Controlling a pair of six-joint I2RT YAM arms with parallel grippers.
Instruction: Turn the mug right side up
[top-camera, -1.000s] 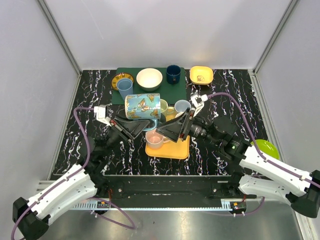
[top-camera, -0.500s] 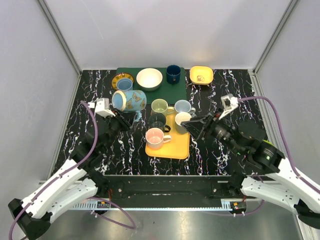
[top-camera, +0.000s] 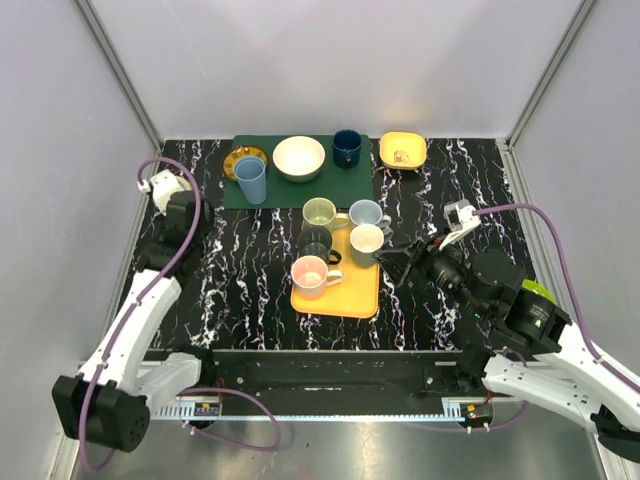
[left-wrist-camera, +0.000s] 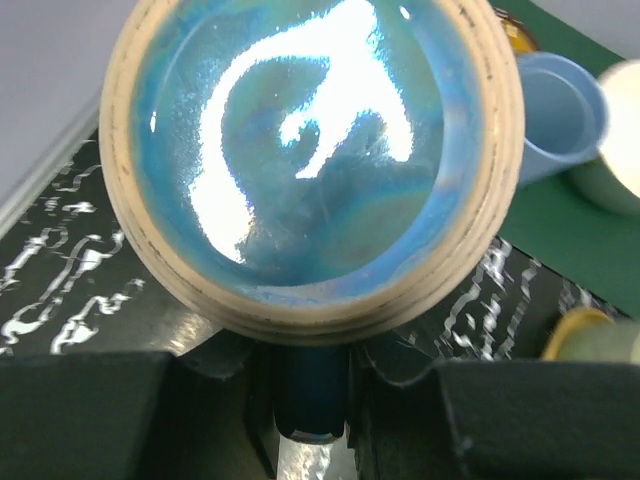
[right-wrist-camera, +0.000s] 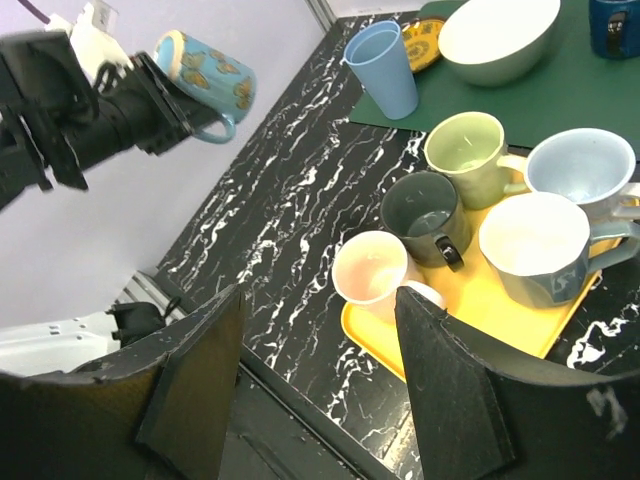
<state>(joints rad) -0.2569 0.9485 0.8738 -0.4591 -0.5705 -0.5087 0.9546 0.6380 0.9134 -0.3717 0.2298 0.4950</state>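
The mug (right-wrist-camera: 205, 85) is light blue with butterfly prints. It hangs in the air at the table's left edge, tipped on its side with its mouth toward the left wall. My left gripper (right-wrist-camera: 165, 115) is shut on its handle (left-wrist-camera: 312, 390). In the left wrist view its glossy blue inside (left-wrist-camera: 310, 150) faces the camera and fills most of the frame. From above, my left arm (top-camera: 165, 215) covers the mug. My right gripper (right-wrist-camera: 318, 300) stands open and holds nothing, above the right edge of the yellow tray (right-wrist-camera: 455, 300).
The yellow tray (top-camera: 355, 300) holds a pink mug (top-camera: 310, 273), a dark mug (top-camera: 316, 243) and a white mug (top-camera: 366, 240). Green (top-camera: 320, 212) and pale blue (top-camera: 366, 212) mugs stand behind. A green mat (top-camera: 350, 182) carries a blue cup (top-camera: 250, 178), white bowl (top-camera: 299, 157) and navy cup (top-camera: 347, 147).
My left arm has swung the mug from above the tray's rear out to the far left edge of the table. My right arm has drawn back to the right, jaws still open.
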